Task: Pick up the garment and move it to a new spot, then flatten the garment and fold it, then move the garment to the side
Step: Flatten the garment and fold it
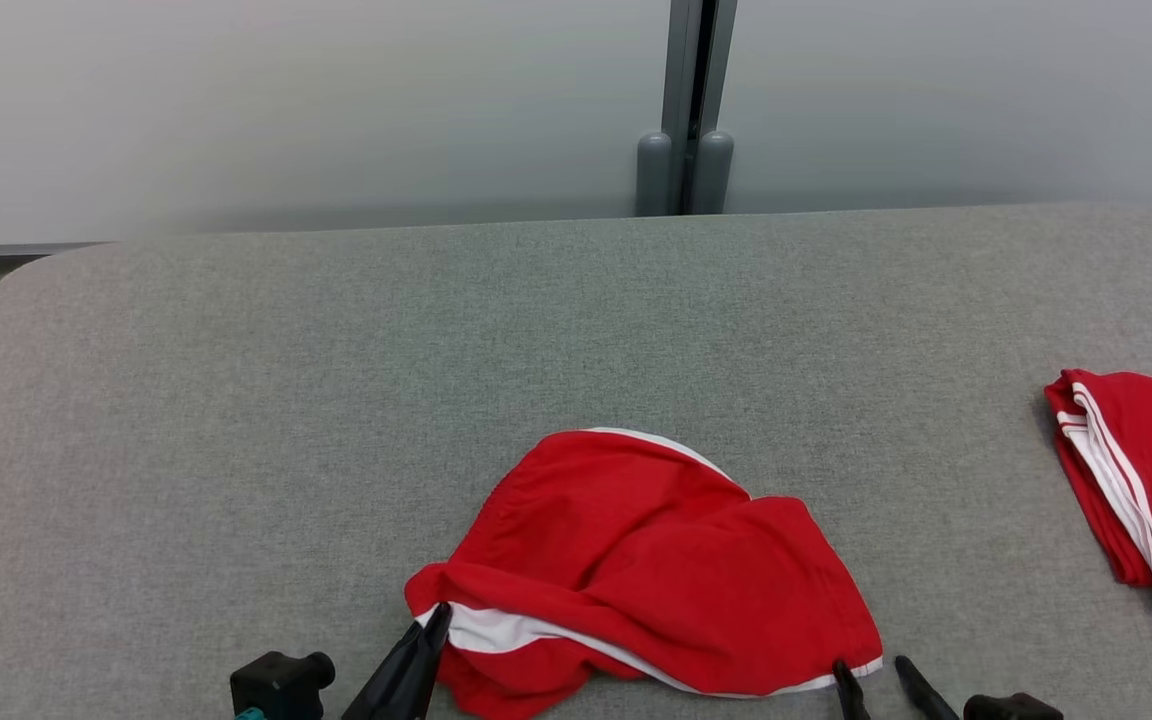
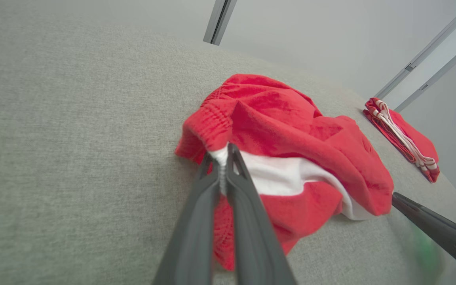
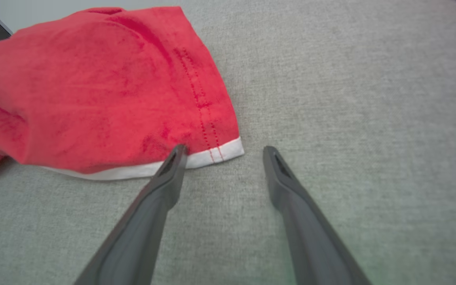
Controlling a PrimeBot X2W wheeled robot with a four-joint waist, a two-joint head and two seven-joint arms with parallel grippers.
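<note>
I judge this early: the garment (image 1: 636,560) lies crumpled, nothing flattened or folded; left gripper (image 2: 223,158) clamps its white-trimmed edge, right gripper (image 3: 225,149) is spread empty at the hem corner, perhaps touching.

Grey felt-covered table (image 1: 336,380) with a rounded corner. Behind it stands a pale, softly lit wall (image 1: 286,100), split by a grey upright post (image 1: 688,90).

garment (image 1: 636,545): we read no text, brand or number on it.
folded garment (image 1: 1151,470): we read no label or print here either.
table (image 1: 336,400): we read no sign or mark.
</note>
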